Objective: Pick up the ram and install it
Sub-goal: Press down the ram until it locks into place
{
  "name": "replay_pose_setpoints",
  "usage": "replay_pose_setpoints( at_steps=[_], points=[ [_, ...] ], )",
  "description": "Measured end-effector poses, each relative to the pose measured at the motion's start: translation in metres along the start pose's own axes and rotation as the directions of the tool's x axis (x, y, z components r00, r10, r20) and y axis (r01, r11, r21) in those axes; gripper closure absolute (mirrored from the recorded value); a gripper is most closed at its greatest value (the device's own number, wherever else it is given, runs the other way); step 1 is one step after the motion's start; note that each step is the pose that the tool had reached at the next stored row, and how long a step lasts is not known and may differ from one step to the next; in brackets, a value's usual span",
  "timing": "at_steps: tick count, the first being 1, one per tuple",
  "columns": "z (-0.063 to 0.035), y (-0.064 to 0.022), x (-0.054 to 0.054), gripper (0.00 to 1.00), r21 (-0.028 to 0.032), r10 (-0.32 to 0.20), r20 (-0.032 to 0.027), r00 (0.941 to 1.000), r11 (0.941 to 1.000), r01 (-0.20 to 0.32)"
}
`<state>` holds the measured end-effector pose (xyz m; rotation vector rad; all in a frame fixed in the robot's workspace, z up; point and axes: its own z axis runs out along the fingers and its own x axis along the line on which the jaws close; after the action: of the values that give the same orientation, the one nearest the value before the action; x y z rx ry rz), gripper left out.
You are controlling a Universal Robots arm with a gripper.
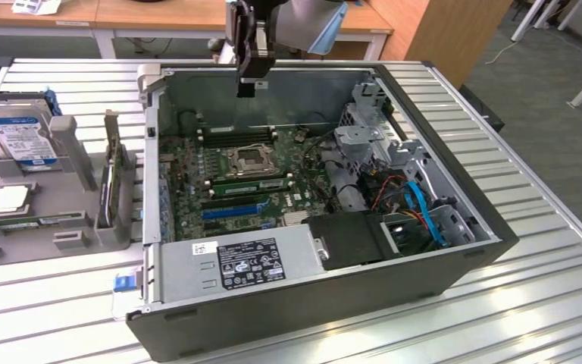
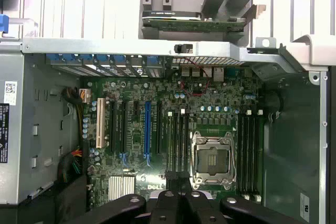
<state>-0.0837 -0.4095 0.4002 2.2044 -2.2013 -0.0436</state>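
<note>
- gripper (image 2: 178,178) sits closest to the lens in the wrist view, its dark fingertips pressed together with nothing between them; in the exterior view it (image 1: 252,85) hangs above the far rim of the open computer case (image 1: 151,182).
- ram (image 1: 39,221), as far as i can judge, is the thin green stick standing on its long edge in the grey holder (image 1: 73,243) at the exterior view's left, outside the case and well apart from the gripper.
- risk: a thin stick standing on edge has to be pinched by its upper edge; a grip that is off-centre or shallow could let it tilt or slip out.
- risk: the tall dark card (image 1: 115,178) stands upright on the same holder, between the stick and the case, and a hard drive (image 1: 16,133) stands near it; a low sideways pass could knock either, or the wrong part could get grabbed.
- risk: the case wall stands between holder and motherboard (image 2: 157,103), so a carried stick could clip the metal rim.
- risk: the black memory slots (image 2: 248,150) lie just beside the open processor socket (image 2: 212,158); a misaligned descent could land on the socket.
- risk: the long blue slot (image 2: 147,129) looks similar in length and could be mistaken for the target.
- risk: pushing down with the stick tilted could jam it or flex the board.
</note>
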Motion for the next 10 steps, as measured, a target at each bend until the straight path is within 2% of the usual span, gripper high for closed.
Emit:
replay_pose_setpoints(
  at_steps=[10],
  points=[
    [-0.0001,-0.0010,0.0000,0.90,0.0000,0.000,-0.0002,1.0000,1.0000,0.000]
  ],
)
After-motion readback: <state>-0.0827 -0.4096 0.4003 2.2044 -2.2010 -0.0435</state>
